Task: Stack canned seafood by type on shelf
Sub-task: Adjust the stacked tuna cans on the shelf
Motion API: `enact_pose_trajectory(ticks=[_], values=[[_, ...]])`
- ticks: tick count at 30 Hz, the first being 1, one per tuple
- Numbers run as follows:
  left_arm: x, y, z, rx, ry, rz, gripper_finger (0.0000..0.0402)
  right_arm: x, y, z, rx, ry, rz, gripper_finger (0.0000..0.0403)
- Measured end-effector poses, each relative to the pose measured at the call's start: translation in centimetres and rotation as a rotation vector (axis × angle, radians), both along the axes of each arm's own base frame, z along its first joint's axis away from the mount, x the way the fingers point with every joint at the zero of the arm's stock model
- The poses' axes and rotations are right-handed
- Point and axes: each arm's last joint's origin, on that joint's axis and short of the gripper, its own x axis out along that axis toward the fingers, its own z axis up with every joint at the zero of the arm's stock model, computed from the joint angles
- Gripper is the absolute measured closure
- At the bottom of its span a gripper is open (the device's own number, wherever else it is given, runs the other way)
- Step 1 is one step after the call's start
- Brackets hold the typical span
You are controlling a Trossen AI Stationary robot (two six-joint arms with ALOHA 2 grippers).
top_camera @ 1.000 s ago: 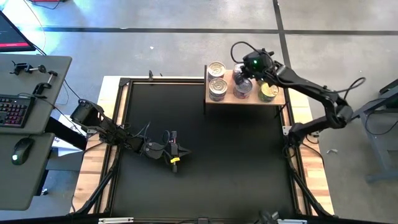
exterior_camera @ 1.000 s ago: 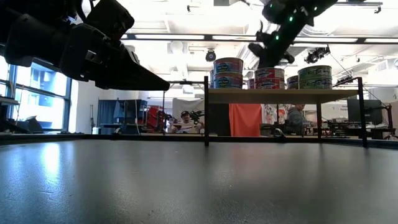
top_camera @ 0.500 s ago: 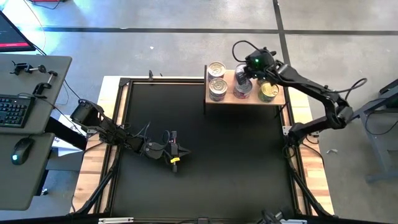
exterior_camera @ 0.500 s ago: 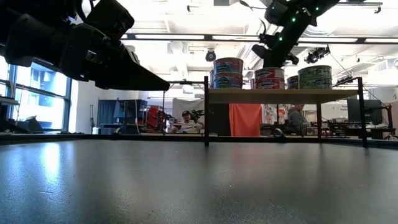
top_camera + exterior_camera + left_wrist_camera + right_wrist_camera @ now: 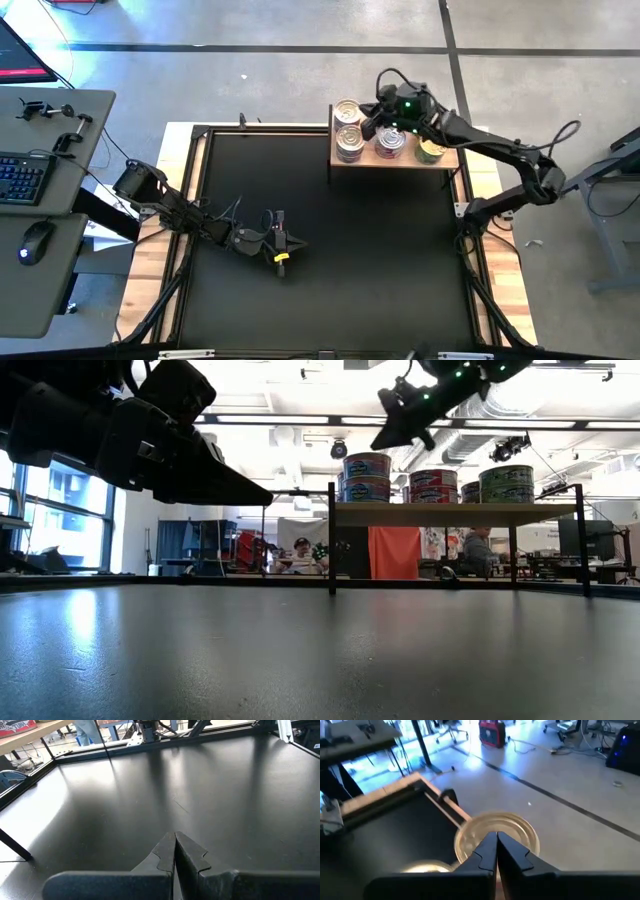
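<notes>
The shelf (image 5: 410,162), a light-wood board on a black frame, stands at the table's far right and carries stacks of round tins. In the low view the stacks (image 5: 367,475) (image 5: 433,485) (image 5: 506,482) rest on the board (image 5: 450,513). My right gripper (image 5: 368,120) is shut and hovers above the shelf's left stacks, touching nothing. In its wrist view the shut fingers (image 5: 496,842) hang over a gold-topped tin (image 5: 515,832). My left gripper (image 5: 281,262) is shut and holds nothing, low over the table's left middle (image 5: 175,840).
The black table (image 5: 330,250) spreads out bare in front of the shelf. A desk with a keyboard and mouse (image 5: 40,200) stands beyond the table's left edge. People sit in the room behind the table (image 5: 300,552).
My right gripper has swung from above the middle stack toward the shelf's left end, rising a little and tipping nearer to level. It has stayed shut. The tins have not moved.
</notes>
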Motion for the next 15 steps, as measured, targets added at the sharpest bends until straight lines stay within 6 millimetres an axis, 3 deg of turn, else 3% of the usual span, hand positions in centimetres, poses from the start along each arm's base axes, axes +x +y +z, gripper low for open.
enact_pose_trajectory(ticks=[7, 15], values=[[0.0, 0.0, 0.0, 0.000, 0.000, 0.000, 0.0401, 2.3, -1.0, -2.0, 0.023, -0.018, 0.039, 0.0401], [0.0, 0.0, 0.0, 0.000, 0.000, 0.000, 0.0401, 2.4, -1.9, -3.4, 0.047, 0.033, 0.009, 0.0401]])
